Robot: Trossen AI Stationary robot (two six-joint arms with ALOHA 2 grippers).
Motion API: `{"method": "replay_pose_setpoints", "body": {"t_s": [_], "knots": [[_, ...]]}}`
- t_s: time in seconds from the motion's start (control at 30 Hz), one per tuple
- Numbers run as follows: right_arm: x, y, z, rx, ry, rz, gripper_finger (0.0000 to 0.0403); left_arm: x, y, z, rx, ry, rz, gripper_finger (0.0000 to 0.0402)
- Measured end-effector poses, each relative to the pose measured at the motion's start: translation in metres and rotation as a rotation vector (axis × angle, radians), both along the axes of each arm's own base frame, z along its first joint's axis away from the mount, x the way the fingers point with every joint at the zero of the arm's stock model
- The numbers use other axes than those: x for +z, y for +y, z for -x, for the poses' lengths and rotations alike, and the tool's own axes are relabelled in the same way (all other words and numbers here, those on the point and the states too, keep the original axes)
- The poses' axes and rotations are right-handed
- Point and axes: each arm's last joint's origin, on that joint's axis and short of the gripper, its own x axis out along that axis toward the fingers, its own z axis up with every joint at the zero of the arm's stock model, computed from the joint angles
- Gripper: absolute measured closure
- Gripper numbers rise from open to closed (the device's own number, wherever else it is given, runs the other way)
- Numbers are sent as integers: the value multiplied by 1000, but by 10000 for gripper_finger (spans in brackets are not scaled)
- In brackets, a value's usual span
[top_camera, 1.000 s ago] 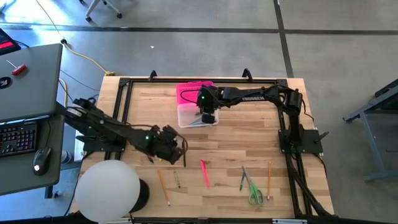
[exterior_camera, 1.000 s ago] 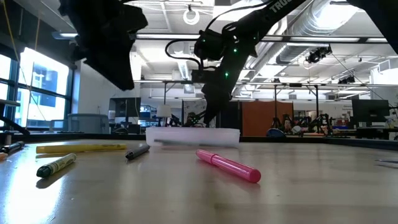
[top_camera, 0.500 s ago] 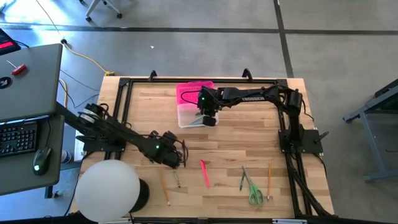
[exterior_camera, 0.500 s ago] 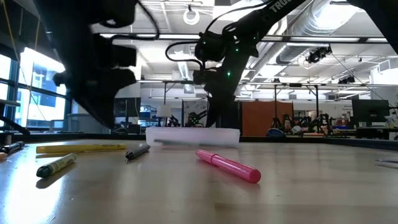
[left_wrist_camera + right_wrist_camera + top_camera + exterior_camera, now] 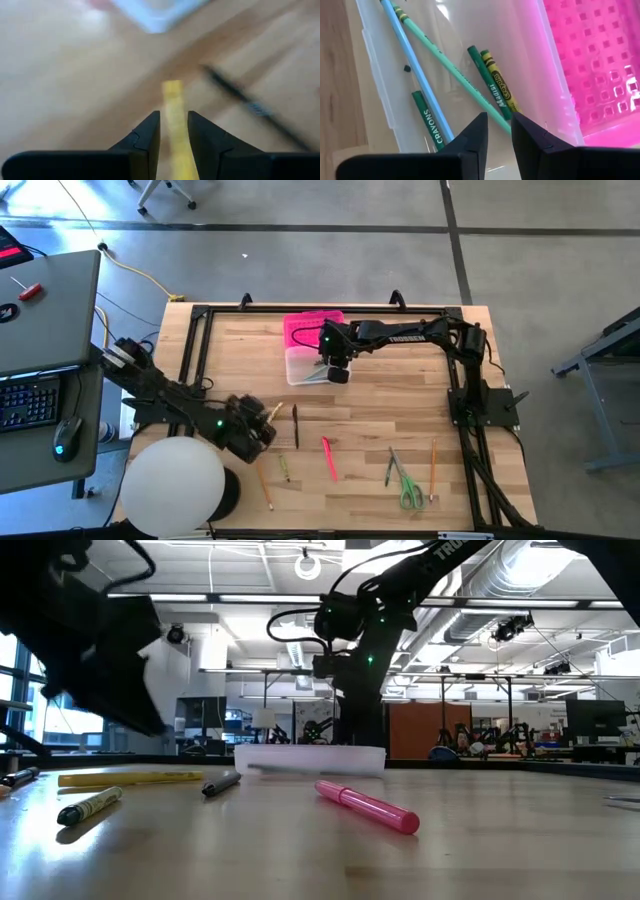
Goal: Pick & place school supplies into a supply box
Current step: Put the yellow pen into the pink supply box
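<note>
Wooden worktop (image 5: 370,395): the left end effector (image 5: 173,131) is lining its slightly parted fingers (nothing held) over the yellow pencil (image 5: 176,125); it should be dropping straight down.

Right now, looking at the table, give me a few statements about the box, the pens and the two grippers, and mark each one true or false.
1. The supply box has its pink lid open. True.
2. The right gripper is over the scissors. False: it hangs over the supply box; the scissors lie near the table's front right.
3. A yellow pencil shows between the left gripper's fingers. True.
4. The box is empty. False: crayons and two long pencils lie inside.
5. The pink pen lies inside the box. False: it lies on the table, in front of the box.
</note>
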Motion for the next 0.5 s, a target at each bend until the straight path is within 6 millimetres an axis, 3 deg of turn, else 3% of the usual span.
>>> {"method": "replay_pose_setpoints", "body": {"t_s": [0.13, 0.37, 0.5], "knots": [[1, -1, -2, -1, -19, 6, 340, -20, 3, 2, -68, -77, -12, 270], [2, -1, -3, 0, -39, 12, 337, -19, 3, 1, -94, -118, -71, 270], [3, -2, -5, 1, -59, 20, 337, -30, 2, 0, -96, -74, -78, 270]]}}
